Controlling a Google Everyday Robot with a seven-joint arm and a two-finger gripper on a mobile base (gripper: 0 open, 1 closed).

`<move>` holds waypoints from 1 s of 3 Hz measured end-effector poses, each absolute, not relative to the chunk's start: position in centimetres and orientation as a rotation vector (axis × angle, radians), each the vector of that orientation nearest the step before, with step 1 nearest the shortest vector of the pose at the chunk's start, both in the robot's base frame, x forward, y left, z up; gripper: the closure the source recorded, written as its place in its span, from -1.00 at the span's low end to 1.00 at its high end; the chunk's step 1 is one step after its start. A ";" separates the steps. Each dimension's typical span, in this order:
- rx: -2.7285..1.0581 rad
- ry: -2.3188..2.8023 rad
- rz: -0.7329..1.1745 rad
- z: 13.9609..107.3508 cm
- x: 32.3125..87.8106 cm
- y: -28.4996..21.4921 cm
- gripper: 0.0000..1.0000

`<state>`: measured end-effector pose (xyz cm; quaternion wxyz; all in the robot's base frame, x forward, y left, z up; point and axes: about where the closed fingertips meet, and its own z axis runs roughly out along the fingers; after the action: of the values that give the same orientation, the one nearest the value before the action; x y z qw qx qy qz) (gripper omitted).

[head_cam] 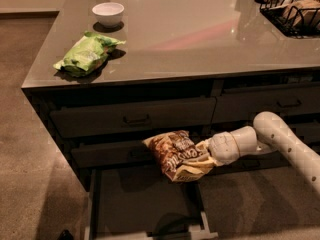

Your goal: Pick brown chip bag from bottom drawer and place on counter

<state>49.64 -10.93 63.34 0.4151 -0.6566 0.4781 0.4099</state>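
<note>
My gripper (204,155) is shut on the brown chip bag (176,155), gripping its right edge. The bag hangs in the air above the open bottom drawer (140,204), in front of the middle drawer fronts, below the level of the counter (200,34). The bag has a dark brown upper part with white lettering and a tan lower part. My white arm (280,139) reaches in from the right. The drawer floor under the bag is dark and bare.
A light-green bag (85,55) lies at the counter's front left, with a white bowl (108,13) behind it. A black wire basket (292,9) stands at the back right. Closed drawers with bar handles (136,119) are under the counter edge.
</note>
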 end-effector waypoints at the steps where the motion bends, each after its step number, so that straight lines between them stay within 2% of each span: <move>1: -1.645 1.194 1.037 63.3 49.6 -10.8 1.00; 3: -1.713 1.018 0.769 71.9 49.9 -12.0 1.00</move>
<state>49.92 -11.97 71.88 0.4819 -0.7026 0.4178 0.3155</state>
